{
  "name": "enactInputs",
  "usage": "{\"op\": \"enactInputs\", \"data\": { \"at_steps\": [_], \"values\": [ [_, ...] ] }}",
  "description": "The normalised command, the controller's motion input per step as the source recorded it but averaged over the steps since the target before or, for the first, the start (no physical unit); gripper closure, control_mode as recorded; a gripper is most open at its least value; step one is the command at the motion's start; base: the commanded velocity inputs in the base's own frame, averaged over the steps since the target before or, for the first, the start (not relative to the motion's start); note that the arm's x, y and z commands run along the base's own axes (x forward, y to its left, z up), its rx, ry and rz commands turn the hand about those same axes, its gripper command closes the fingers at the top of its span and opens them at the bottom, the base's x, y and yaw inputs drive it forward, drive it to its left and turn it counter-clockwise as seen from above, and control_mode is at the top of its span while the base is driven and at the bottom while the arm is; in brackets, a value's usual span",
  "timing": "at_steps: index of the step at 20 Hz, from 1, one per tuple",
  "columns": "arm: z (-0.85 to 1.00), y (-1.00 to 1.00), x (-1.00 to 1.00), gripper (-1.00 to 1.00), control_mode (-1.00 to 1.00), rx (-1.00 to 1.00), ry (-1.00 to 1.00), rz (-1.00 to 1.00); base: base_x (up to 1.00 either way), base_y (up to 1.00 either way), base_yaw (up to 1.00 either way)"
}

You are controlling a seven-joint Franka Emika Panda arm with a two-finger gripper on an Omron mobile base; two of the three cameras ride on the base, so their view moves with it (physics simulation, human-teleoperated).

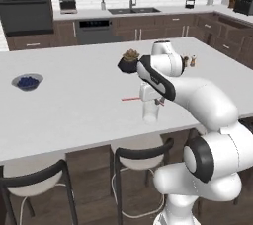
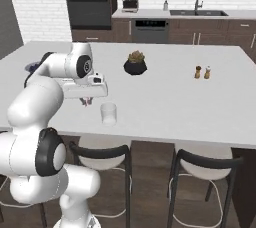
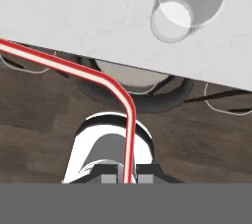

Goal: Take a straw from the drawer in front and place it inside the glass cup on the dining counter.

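Hand view showed the gripper (image 3: 126, 173) pinching the straw (image 3: 98, 76), which rose between the fingertips and bent away left. The glass cup (image 3: 189, 6) stood upright near the near edge of the dining counter (image 3: 74, 12). From the left base view, the straw (image 1: 131, 99) hung level just above the cup (image 1: 150, 111).

White Franka arm with dark joints reaching forward over the large plain white dining counter (image 1: 74, 105), forearm level, wrist bent down, two-finger gripper (image 3: 127, 175) clamped on the thin red-pink bent straw (image 3: 106, 83), above the counter's near edge
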Motion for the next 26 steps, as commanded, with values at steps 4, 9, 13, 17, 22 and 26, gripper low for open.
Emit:
{"op": "enactInputs", "data": {
  "at_steps": [4,9,13,17,22,26],
  "values": [
    [0.0,0.0,0.0,1.0,1.0,0.0,0.0,0.0,0.89,0.12,-0.03],
    [0.0,0.0,0.0,1.0,1.0,0.0,0.0,0.0,0.66,0.0,-0.03],
    [0.09,-0.07,-0.01,1.0,-1.0,-0.07,-0.1,-0.02,0.04,0.0,-0.01],
    [0.33,-0.5,-0.13,1.0,-1.0,-0.21,-0.44,-0.02,0.0,0.0,0.0],
    [0.23,-0.54,0.0,1.0,-1.0,-0.23,-0.33,0.0,0.0,0.0,0.0],
    [0.2,-0.47,0.06,1.0,-1.0,-0.23,-0.13,0.0,0.0,0.0,0.0]
  ]
}}
